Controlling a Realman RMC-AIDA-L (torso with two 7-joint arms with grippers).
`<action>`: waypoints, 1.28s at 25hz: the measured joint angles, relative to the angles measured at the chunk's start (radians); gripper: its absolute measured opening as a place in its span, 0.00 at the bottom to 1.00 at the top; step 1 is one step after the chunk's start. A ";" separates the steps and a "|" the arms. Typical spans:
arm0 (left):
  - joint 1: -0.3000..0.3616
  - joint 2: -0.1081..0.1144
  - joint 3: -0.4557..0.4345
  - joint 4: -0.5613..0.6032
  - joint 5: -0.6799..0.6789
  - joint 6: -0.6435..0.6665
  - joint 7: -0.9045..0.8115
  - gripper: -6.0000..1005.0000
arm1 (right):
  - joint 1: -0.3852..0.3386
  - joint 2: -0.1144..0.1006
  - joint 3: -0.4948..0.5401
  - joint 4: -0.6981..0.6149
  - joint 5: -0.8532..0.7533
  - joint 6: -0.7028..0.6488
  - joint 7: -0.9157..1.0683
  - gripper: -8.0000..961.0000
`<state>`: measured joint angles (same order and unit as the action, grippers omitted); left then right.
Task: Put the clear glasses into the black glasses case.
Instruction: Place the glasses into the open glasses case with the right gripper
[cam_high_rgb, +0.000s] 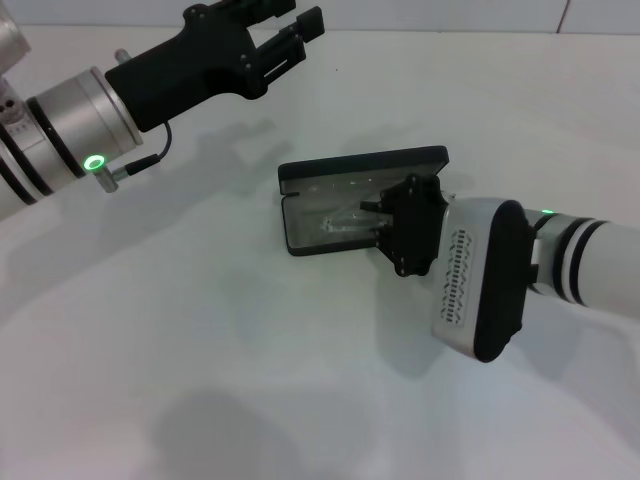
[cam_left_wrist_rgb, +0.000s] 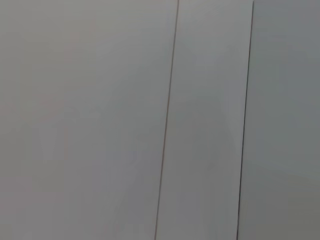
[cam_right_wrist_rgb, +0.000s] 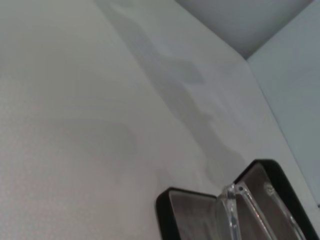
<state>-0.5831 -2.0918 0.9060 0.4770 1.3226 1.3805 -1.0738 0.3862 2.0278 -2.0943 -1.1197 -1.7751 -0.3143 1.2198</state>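
The black glasses case (cam_high_rgb: 362, 165) lies open in the middle of the white table, lid tipped back and grey-lined tray facing up. The clear glasses (cam_high_rgb: 340, 222) rest low in the tray, reaching toward its right end. There my right gripper (cam_high_rgb: 375, 220) is shut on the glasses, its fingers just over the tray. The right wrist view shows the case (cam_right_wrist_rgb: 167, 200) from close up, with the glasses (cam_right_wrist_rgb: 231, 205) rising a little above its rim. My left gripper (cam_high_rgb: 300, 20) hangs open and empty, high at the far left, well away from the case.
The white table (cam_high_rgb: 200, 350) stretches around the case with nothing else on it. A pale panelled wall (cam_left_wrist_rgb: 100, 120) fills the left wrist view and borders the table's far edge.
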 joint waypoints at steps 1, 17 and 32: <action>0.000 0.000 0.000 0.000 0.000 0.000 0.000 0.47 | 0.001 0.000 -0.011 0.006 0.000 0.020 0.000 0.14; -0.005 -0.002 0.012 -0.010 0.001 0.002 0.000 0.47 | 0.003 0.000 -0.146 0.045 0.041 0.240 0.001 0.17; -0.002 -0.002 0.025 -0.017 -0.005 0.007 0.000 0.47 | -0.016 -0.005 -0.127 0.011 0.126 0.182 0.001 0.37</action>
<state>-0.5855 -2.0939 0.9311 0.4601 1.3176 1.3876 -1.0738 0.3701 2.0232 -2.2214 -1.1092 -1.6488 -0.1324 1.2211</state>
